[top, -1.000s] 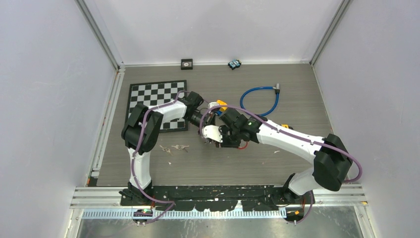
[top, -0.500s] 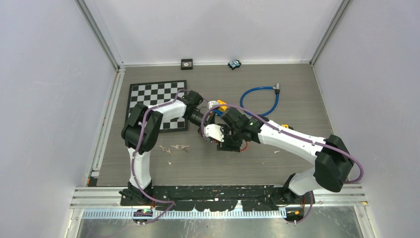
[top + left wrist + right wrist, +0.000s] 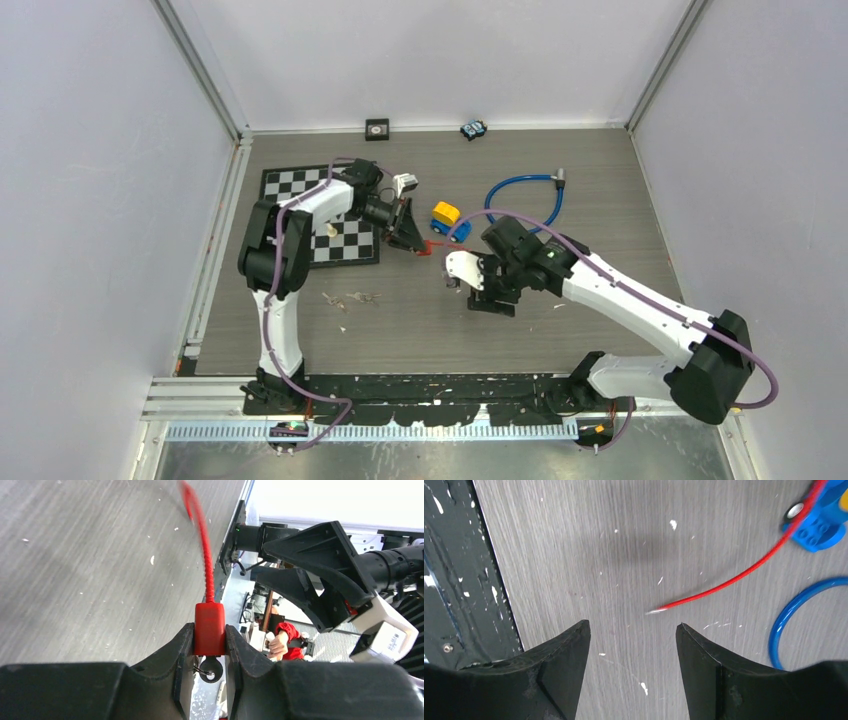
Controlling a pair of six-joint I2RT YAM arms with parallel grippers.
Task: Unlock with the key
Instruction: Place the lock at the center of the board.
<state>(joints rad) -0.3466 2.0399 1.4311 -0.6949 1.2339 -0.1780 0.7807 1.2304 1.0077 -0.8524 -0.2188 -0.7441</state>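
**Left gripper** [image 3: 409, 236] [image 3: 210, 630]: stretched out over the middle of the table, just right of the checkerboard mat. Fingers are clamped on the lock body, one against each flat side

**Lock body** [image 3: 209, 628]: red, rectangular, pinched between the left fingers. It is the only part of the lock in a grip

**Key** [image 3: 210, 668]: dark head with a small wire ring. It sits at the end of the lock body opposite the cable, between the two left fingers

**Red cable** [image 3: 440, 241] [image 3: 202, 560] [image 3: 744, 575]: leaves the lock body and runs right towards the toy. Whether it touches the toy cannot be told. Its silver-tipped free end lies on the table, apart from the body, just beyond the gap of the right fingers in the right wrist view

**Right gripper** [image 3: 488, 300] [image 3: 631, 625]: nearer and to the right of the left gripper, apart from it. Fingers are spread wide with only bare tabletop between them

**Toy** [image 3: 446, 215] [image 3: 824, 515]: yellow and blue, wheeled, just right of the left gripper

**Blue hose** [image 3: 528, 205] [image 3: 796, 617]: looped, just right of the toy

**Checkerboard mat** [image 3: 340, 185]: far left, partly under the left arm

**Table** [image 3: 560, 340]: grey wood grain, with small scraps [image 3: 352, 298] lying near left
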